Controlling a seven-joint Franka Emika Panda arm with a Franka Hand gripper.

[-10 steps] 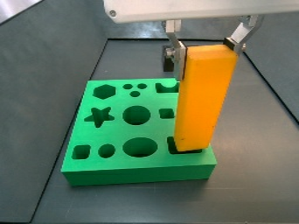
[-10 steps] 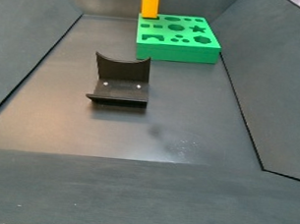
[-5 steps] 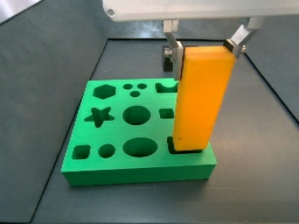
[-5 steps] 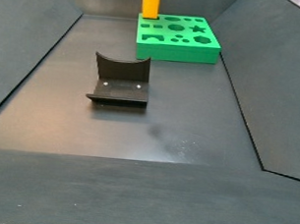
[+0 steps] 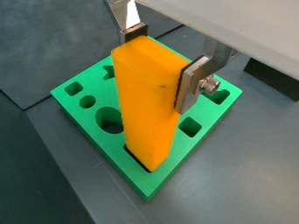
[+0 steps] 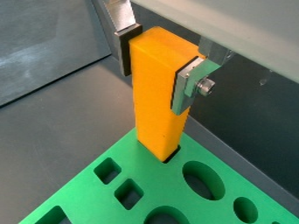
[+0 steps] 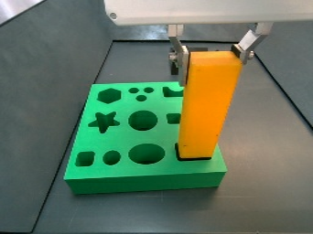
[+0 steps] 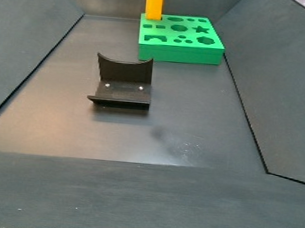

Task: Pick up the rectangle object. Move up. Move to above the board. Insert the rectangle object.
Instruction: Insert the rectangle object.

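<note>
The rectangle object [image 7: 208, 105], a tall orange block, stands upright with its foot in a square hole at the near right corner of the green board [image 7: 123, 146]. It shows in both wrist views [image 5: 149, 105] [image 6: 158, 96] and at the far end in a side view [image 8: 153, 2]. My gripper [image 7: 211, 50] straddles the block's top, one finger on each side, closed, with the pads against its faces. It is seen in both wrist views [image 5: 163, 59] [image 6: 156, 68]. The board [image 8: 182, 38] lies at the far end of the bin.
The dark fixture [image 8: 120, 81] stands on the floor in the middle left of the bin. Sloping dark walls [image 8: 40, 56] enclose the floor. Star, hexagon, round and square holes [image 7: 143, 119] cover the rest of the board.
The orange block has stayed upright in its hole. The fingers have stayed at about the same height and kept hold of it.
</note>
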